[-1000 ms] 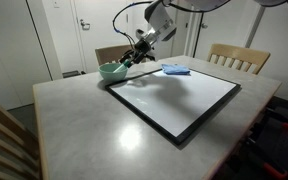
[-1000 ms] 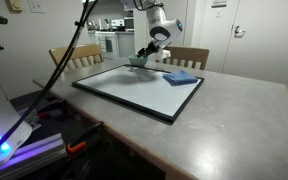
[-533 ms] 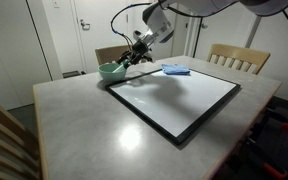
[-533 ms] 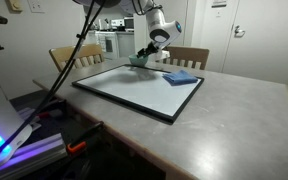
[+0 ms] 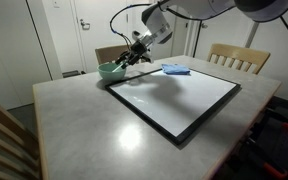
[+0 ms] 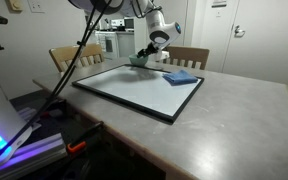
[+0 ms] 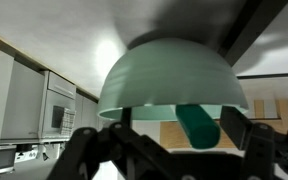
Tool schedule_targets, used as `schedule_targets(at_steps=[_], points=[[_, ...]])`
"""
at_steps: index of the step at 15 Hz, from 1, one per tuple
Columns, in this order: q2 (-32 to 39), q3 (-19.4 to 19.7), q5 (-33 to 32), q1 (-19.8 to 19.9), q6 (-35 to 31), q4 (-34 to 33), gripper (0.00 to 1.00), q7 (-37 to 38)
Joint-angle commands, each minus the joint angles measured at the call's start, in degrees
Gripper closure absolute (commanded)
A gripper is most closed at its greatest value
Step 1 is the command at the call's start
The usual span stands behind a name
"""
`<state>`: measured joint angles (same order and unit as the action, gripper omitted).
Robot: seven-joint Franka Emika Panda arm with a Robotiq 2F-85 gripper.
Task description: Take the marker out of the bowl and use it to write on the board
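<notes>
Wrist view showed green marker [image 7: 198,124] in mint bowl [image 7: 174,75]; hand [image 7: 167,142] spread wide around it, gripping nothing. In second exterior view marker indiscernible; bowl sat beside board [image 5: 174,97].

In front of me a grey table [image 5: 79,125] is carrying three things. The board [image 5: 174,100] is lying flat across its middle, glossy white face up, turned at an angle to the table's edges, with bare tabletop [image 6: 239,120] showing all around it. The bowl [image 5: 108,70] is sitting on the table just beside one far corner of the board. A blue cloth [image 5: 175,69] is lying at the board's far edge; I cannot tell whether it is overlapping the frame.
</notes>
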<state>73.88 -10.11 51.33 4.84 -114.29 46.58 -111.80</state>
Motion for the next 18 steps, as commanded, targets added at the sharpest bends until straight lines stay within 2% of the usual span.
schedule_targets(at_steps=[1,4,12,18], points=[[1.5,0.0,-0.4,0.0,1.4,-2.8,0.24,0.5],[1.5,0.0,-0.4,0.0,1.5,-3.0,0.36,0.5],[0.9,0.5,-0.8,0.2,1.8,-2.5,0.27,0.7],[0.6,1.2,-0.9,0.3,1.9,-2.1,0.43,0.7]])
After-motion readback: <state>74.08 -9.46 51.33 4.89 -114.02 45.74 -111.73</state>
